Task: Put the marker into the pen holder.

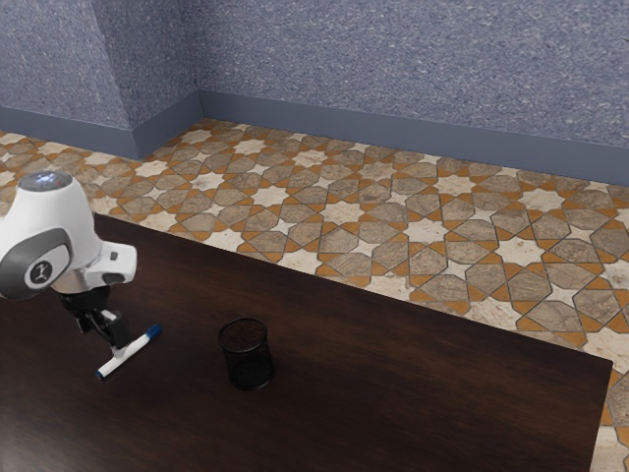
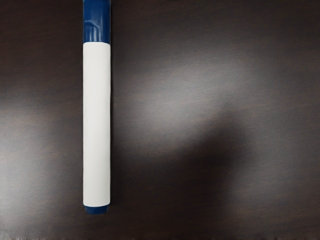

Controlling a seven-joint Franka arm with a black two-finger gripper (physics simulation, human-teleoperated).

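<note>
Lying on the desk, the white marker with blue ends sits below the fingers, apart from the upright pen holder. I cannot tell whether they're wide or narrow.

One each of marker, holder, arm, table

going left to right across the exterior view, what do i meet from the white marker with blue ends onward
White marker with blue ends → black mesh pen holder → right-hand corner of the dark brown wooden table
</note>
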